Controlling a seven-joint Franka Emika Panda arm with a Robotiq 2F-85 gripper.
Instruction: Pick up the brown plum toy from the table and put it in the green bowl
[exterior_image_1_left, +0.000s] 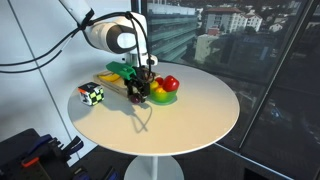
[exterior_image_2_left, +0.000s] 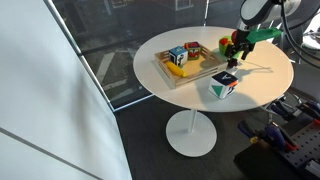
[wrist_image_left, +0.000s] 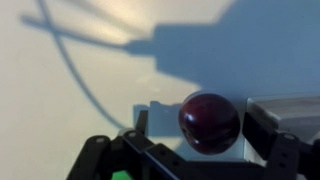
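Observation:
In the wrist view the brown plum toy (wrist_image_left: 208, 122) is dark, glossy and round, and lies on the off-white table (wrist_image_left: 60, 90). It sits between the fingers of my gripper (wrist_image_left: 198, 125), close to the right finger, with a clear gap to the left finger. The gripper is open. In both exterior views the gripper (exterior_image_1_left: 140, 88) (exterior_image_2_left: 236, 52) is low over the table, right beside the green bowl (exterior_image_1_left: 165, 98). The bowl holds a bright red fruit toy (exterior_image_1_left: 171, 84). The plum is visible at the gripper's fingertips in the first exterior view.
A wooden tray (exterior_image_2_left: 197, 74) holding cubes and a yellow banana (exterior_image_2_left: 178, 70) stands on the table near the gripper. A multicoloured cube (exterior_image_1_left: 92, 94) (exterior_image_2_left: 224, 85) stands alone on the table. The table edge and a glass wall are close by.

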